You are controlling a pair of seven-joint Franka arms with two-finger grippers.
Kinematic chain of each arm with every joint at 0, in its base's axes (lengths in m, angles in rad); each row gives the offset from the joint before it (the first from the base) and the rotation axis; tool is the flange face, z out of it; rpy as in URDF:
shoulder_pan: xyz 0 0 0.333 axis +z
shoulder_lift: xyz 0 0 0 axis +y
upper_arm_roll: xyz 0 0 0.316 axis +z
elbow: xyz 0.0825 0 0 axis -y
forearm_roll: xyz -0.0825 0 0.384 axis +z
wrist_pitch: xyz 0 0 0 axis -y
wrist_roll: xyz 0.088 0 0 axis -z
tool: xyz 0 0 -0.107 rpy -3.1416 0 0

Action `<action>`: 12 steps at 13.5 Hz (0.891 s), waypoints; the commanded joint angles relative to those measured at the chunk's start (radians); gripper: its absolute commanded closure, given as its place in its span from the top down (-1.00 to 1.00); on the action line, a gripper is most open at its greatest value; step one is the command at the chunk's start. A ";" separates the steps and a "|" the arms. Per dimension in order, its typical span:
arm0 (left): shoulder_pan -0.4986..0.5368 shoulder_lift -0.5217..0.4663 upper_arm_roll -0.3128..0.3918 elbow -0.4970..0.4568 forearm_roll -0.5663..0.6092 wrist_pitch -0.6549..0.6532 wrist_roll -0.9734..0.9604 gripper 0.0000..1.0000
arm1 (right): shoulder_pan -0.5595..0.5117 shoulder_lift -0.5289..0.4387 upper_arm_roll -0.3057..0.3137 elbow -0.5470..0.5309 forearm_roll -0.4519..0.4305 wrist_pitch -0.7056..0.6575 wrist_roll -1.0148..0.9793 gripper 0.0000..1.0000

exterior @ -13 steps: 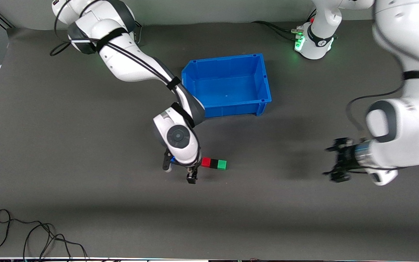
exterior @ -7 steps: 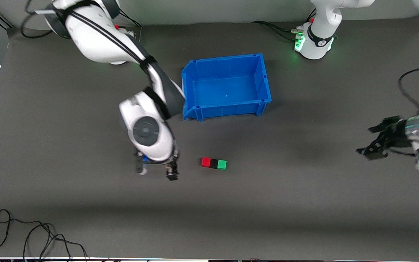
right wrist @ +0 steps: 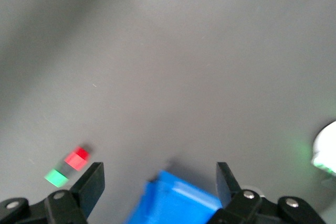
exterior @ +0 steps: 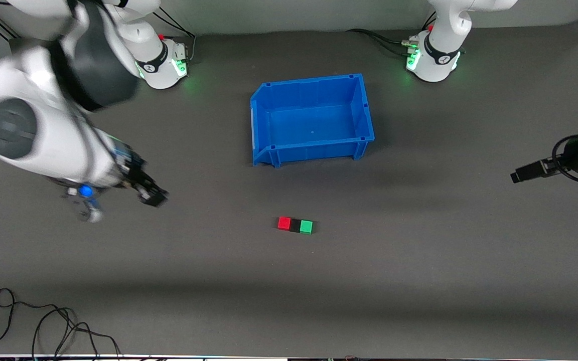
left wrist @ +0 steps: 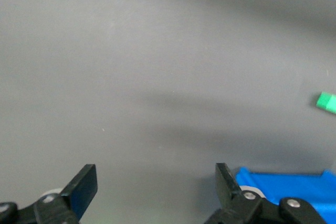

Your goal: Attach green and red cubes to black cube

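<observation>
A: Where are the cubes?

B: On the mat, nearer the front camera than the blue bin (exterior: 312, 116). Red cube (exterior: 284, 223), black cube (exterior: 295, 225), green cube (exterior: 306, 226) sit in one row, touching, black in the middle. Looks attached to me.

A: Grippers?

B: Both up and well clear of the bin. Right gripper (exterior: 151, 193) is over bare mat toward the right arm's end of the table, fingers apart, nothing between them. Left gripper (left wrist: 155, 190) is over the mat at the left arm's end, fingers wide apart, empty too.

A: If the row needs a re-grab?

B: My read: small rigid blocks, light, smooth faces, not fragile. Pinch across two flat parallel side faces, the ones not joined to a neighbour. Grip an end cube and the joint could pull apart, so take the black one across the row.

A: Risk?

B: Light enough to skid if a finger nudges one first.
</observation>
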 commanded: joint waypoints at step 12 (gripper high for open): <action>0.092 -0.105 -0.179 -0.048 0.102 0.028 0.101 1.00 | -0.274 -0.357 -0.057 -0.436 -0.058 0.215 -1.007 0.98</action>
